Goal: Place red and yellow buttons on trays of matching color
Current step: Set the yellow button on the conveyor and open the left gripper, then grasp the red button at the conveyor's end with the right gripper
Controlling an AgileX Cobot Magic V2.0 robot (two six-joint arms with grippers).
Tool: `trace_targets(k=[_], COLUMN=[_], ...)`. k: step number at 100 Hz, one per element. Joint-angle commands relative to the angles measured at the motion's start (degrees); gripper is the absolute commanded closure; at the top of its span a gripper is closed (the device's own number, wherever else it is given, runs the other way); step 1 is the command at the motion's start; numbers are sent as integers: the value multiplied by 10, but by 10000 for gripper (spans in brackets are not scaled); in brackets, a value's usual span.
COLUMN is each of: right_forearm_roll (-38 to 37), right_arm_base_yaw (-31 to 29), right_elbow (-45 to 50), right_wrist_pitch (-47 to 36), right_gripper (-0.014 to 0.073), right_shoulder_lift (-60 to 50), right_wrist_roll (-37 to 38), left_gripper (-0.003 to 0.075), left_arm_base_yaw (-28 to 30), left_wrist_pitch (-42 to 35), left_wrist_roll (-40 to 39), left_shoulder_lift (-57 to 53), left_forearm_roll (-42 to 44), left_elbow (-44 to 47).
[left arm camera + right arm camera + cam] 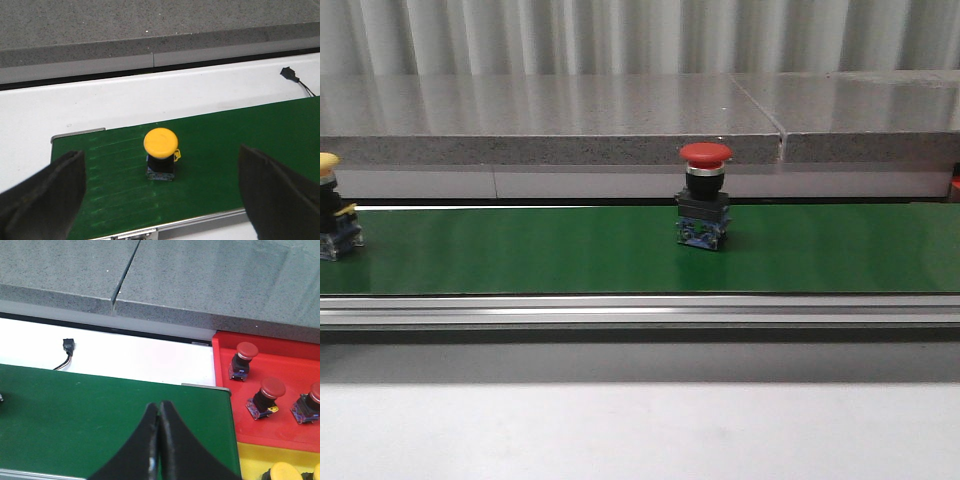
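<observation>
No writing is legible on the red button (704, 196) or yellow button (160, 154).

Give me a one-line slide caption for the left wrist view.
Open left gripper hovers above a yellow button standing upright on the green belt.

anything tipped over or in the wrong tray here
Nothing stands out. The red button and yellow button stand upright on the green belt; the red tray holds only red buttons, all upright.
</observation>
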Motion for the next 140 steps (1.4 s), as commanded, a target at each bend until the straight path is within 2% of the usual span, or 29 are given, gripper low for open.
trace_targets(k=[1, 12, 26, 33, 68, 109, 114, 121, 133, 140], right_forearm_roll=[2, 2, 2, 2, 2, 2, 2, 2, 3, 12], right_arm_base_yaw=[0, 0, 2, 1, 1, 1, 1, 1, 1, 1], right_elbow=[-14, -14, -14, -14, -14, -14, -14, -14, -14, -14], right_wrist_pitch=[-43, -43, -43, -43, -86, -61, -54, -42, -23, -9], right_gripper=[662, 662, 662, 662, 662, 648, 608, 497, 193, 46], right_shoulder_lift=[-2, -2, -2, -2, -2, -2, -2, -2, -2, -2], right_wrist_roll=[-2, -2, -2, -2, -2, -2, -2, -2, -2, -2], left_gripper=[199, 357, 636, 739, 740, 740, 740, 740, 740, 740], left_arm_base_yaw=[-5, -5, -5, -5, -5, -5, -5, -5, -5, -5], left_wrist_pitch=[-42, -42, -43, -43, -41, -41, -41, -41, -41, -41], left_wrist_roll=[1, 1, 1, 1, 1, 1, 1, 1, 1, 1], left_shoulder_lift=[-36, -78, -108, -114, -114, -114, -114, -114, -114, -114], left_forearm_roll=[-16, -16, -16, -16, -16, -16, -16, -16, -16, -16], left_elbow=[11, 41, 63, 68, 69, 69, 69, 69, 69, 69])
